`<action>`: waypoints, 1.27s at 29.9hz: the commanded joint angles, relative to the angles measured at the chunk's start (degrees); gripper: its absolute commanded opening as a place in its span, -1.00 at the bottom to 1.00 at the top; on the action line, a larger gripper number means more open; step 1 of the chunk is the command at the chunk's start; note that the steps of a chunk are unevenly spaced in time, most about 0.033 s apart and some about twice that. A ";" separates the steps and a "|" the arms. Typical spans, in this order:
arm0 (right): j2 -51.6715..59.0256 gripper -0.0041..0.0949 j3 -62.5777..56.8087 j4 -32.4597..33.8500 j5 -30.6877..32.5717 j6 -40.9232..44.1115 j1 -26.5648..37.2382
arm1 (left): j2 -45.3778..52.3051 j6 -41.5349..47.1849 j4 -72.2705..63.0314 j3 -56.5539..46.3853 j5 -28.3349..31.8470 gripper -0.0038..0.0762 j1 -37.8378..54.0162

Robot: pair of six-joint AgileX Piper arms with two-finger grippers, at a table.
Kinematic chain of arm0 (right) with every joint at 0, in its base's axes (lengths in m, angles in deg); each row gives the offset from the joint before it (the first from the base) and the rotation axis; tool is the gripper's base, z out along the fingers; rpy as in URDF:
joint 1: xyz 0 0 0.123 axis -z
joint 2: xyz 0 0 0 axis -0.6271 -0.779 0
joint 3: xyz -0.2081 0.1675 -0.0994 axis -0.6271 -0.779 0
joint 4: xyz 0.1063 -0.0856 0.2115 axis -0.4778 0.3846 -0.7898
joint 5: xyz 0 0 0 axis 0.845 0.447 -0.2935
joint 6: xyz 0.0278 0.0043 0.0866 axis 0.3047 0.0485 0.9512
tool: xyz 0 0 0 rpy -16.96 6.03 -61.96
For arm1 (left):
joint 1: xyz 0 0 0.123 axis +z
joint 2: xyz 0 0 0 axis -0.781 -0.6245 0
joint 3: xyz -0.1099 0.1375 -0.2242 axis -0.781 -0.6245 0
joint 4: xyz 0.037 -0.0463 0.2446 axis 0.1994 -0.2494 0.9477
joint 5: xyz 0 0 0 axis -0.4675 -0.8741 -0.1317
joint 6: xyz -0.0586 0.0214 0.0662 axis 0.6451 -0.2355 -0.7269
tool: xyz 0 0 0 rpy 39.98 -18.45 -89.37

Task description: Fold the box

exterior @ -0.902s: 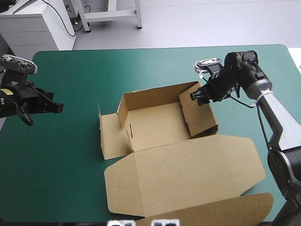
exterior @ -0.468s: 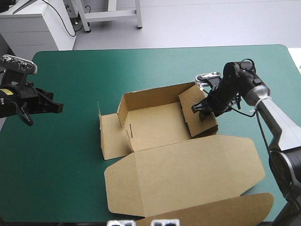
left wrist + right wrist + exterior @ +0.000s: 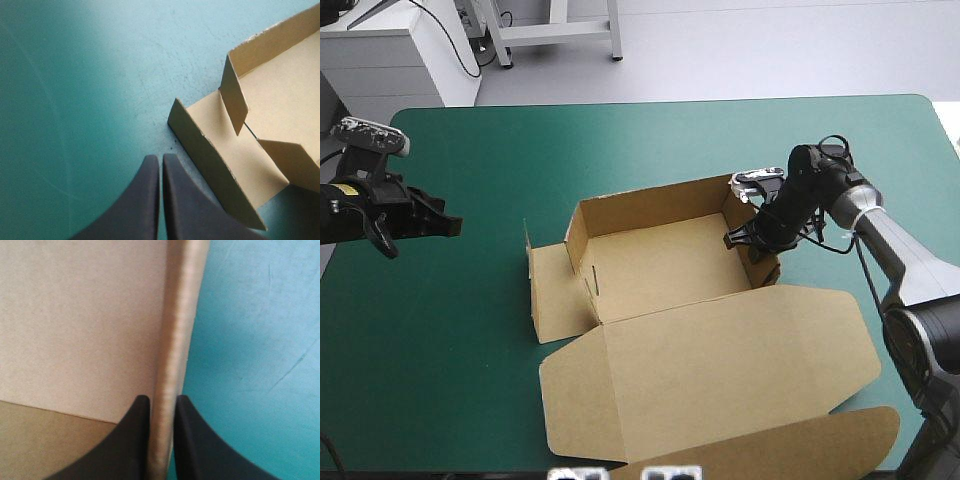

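The brown box [image 3: 660,262] lies in the middle of the teal-green table, its back and right walls raised and its wide lid [image 3: 720,365] flat toward the near edge. My right gripper [image 3: 748,240] is shut on the box's right wall, which stands upright. In the right wrist view that wall's top edge [image 3: 172,360] runs between the right gripper [image 3: 161,402]. My left gripper [image 3: 448,227] hovers over the cover left of the box, shut on nothing. In the left wrist view the left gripper [image 3: 161,162] points at the box's low left flap [image 3: 215,150].
A further brown flap [image 3: 800,445] lies at the near edge under the lid. Bare teal-green cover [image 3: 440,350] stretches left of the box and along the far side.
The right gripper has moved down and toward the box, bringing the right wall from a slant to upright. The left gripper has shifted slightly toward the box.
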 commanded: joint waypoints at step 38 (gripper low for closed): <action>23.88 -0.96 1.25 -13.05 -2.07 -8.77 15.09 | -5.91 -2.48 -20.29 -23.91 27.81 -0.89 -0.04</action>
